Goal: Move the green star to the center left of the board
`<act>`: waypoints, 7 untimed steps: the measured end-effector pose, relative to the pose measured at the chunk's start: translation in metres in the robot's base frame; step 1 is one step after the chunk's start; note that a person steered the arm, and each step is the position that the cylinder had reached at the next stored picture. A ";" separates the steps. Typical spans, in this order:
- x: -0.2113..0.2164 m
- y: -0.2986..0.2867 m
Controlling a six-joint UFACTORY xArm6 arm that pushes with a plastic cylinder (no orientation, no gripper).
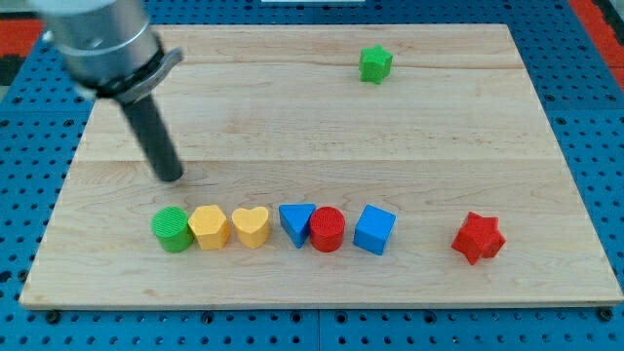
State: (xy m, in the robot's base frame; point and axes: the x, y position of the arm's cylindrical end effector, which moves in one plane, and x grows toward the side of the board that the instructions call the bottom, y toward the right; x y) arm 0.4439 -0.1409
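The green star [374,64] lies near the view's top, a little right of the middle of the wooden board [322,146]. My tip [172,176] rests on the board at the view's left, far to the left of and below the green star. It stands just above the green cylinder [173,230] without touching it.
A row of blocks runs along the view's bottom: the green cylinder, a yellow hexagon [209,227], a yellow heart [251,226], a blue triangle [295,222], a red cylinder [328,230] and a blue cube [374,230]. A red star [478,238] lies at the bottom right.
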 end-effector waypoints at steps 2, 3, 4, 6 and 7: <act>-0.090 0.267; -0.145 0.332; -0.175 0.292; -0.146 0.022; -0.168 0.013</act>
State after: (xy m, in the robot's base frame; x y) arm 0.2759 -0.1275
